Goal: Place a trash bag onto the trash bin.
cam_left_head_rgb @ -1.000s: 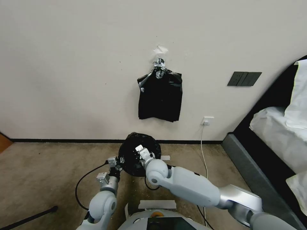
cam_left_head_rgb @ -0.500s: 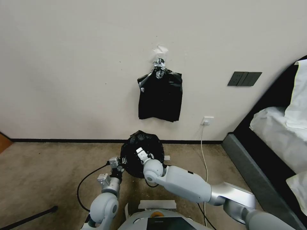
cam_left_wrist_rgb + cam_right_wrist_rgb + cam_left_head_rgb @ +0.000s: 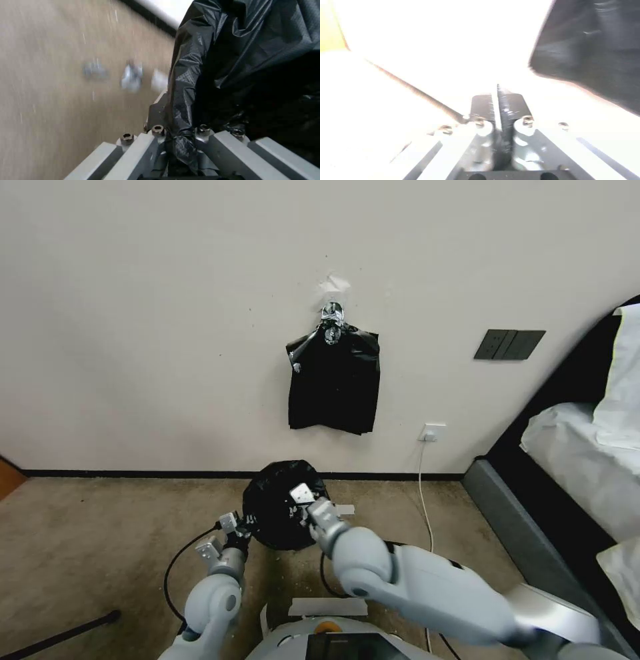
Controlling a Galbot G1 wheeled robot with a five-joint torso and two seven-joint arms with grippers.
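The glossy black trash bag [image 3: 279, 503] drapes a round shape, probably covering the bin.

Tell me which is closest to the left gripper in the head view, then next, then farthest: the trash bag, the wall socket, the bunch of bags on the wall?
1. Trash bag: pinched in the left gripper, on the floor ahead.
2. Bunch of bags: hanging high on the wall.
3. Wall socket: low on the wall, to the right.

Bare carpet [image 3: 100, 540] left of the trash bag [image 3: 280, 503]; wall [image 3: 167, 347] just behind, bed frame [image 3: 527, 540] at right.
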